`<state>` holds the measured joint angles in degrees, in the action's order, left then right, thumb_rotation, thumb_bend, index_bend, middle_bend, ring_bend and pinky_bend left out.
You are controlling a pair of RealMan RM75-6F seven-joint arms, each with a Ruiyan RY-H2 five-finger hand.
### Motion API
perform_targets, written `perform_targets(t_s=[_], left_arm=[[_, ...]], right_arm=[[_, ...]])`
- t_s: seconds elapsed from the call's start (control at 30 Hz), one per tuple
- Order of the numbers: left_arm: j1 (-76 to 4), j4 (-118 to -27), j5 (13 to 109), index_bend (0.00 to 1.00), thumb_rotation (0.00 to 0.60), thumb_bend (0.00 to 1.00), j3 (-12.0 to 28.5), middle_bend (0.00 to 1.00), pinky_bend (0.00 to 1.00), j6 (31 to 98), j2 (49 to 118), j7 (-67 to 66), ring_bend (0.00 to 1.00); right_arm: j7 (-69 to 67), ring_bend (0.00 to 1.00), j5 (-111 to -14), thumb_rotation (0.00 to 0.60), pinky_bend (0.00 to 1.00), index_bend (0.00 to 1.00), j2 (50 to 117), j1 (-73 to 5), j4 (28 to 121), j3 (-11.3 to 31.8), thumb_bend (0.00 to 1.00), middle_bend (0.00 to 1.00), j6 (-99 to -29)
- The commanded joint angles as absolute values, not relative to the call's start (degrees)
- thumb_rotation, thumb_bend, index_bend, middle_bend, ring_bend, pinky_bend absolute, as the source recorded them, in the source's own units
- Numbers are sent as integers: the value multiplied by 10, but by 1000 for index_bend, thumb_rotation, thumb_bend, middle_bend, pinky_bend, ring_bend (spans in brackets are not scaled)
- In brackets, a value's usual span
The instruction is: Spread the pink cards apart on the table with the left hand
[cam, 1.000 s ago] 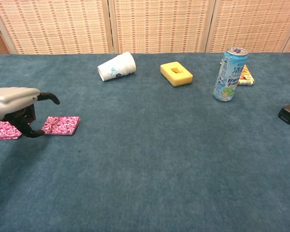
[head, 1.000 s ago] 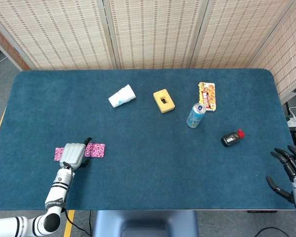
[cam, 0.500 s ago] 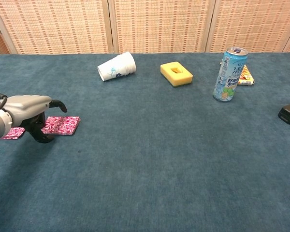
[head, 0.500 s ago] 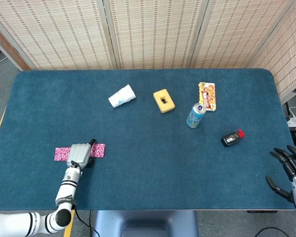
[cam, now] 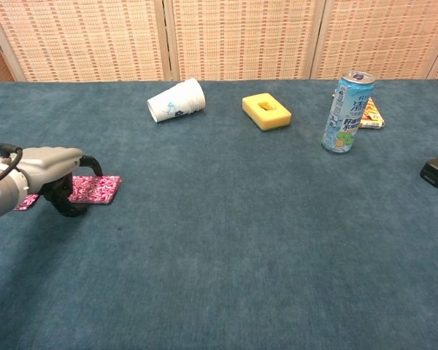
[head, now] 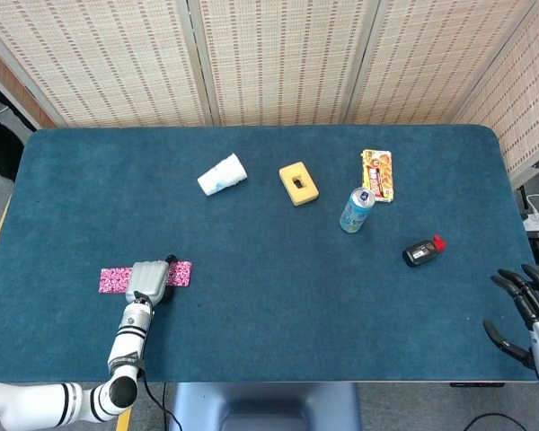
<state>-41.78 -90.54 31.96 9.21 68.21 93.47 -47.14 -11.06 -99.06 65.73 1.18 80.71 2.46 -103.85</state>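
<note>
Two pink patterned cards lie side by side near the table's front left. The left card (head: pixel 111 280) (cam: pixel 26 201) and the right card (head: pixel 179 273) (cam: pixel 96 188) show on either side of my left hand (head: pixel 148 280) (cam: pixel 52 169). That hand hovers low over the gap between them, with its fingers bent down and dark fingertips (cam: pixel 67 208) at the right card's near edge. Its thumb arches out over the right card, and it holds nothing. My right hand (head: pixel 526 312) hangs past the table's front right corner with its fingers spread.
A tipped white paper cup (head: pixel 222 174), a yellow sponge block (head: pixel 298 182), a blue drink can (head: pixel 357 209), a snack packet (head: pixel 377 174) and a small black bottle with a red cap (head: pixel 422 251) lie across the far and right parts of the blue table (head: pixel 278 305).
My left hand has slid a little to the right and lowered, uncovering more of the left card in the head view. Both cards stay where they were. The right hand has not moved.
</note>
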Motion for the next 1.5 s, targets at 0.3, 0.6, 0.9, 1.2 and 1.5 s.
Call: perform_targets(t_s=[0.3, 0.6, 0.9, 1.2, 1.5], left_arm=[[-420, -910, 319, 241, 600, 314, 95, 1000, 1000, 684, 934, -469, 1000], [-419, -910, 325, 297, 600, 309, 94, 1000, 1000, 689, 939, -462, 1000], [-416, -909, 343, 409, 600, 310, 94, 1000, 1000, 697, 941, -453, 1000], [-411, -913, 361, 571, 600, 310, 86, 1000, 1000, 708, 936, -457, 1000], [-387, -939, 397, 614, 600, 312, 67, 1000, 1000, 739, 914, -447, 1000]], right_arm=[[-108, 84, -991, 600, 278, 210, 658, 11, 807, 24, 187, 179, -1037], [-109, 84, -991, 600, 278, 210, 658, 12, 807, 24, 187, 179, -1038], [-110, 84, -992, 600, 278, 211, 658, 11, 807, 23, 187, 179, -1039], [-109, 84, -993, 600, 279, 211, 658, 11, 806, 23, 187, 179, -1038], [-109, 84, -992, 600, 278, 211, 658, 11, 807, 23, 187, 179, -1038]])
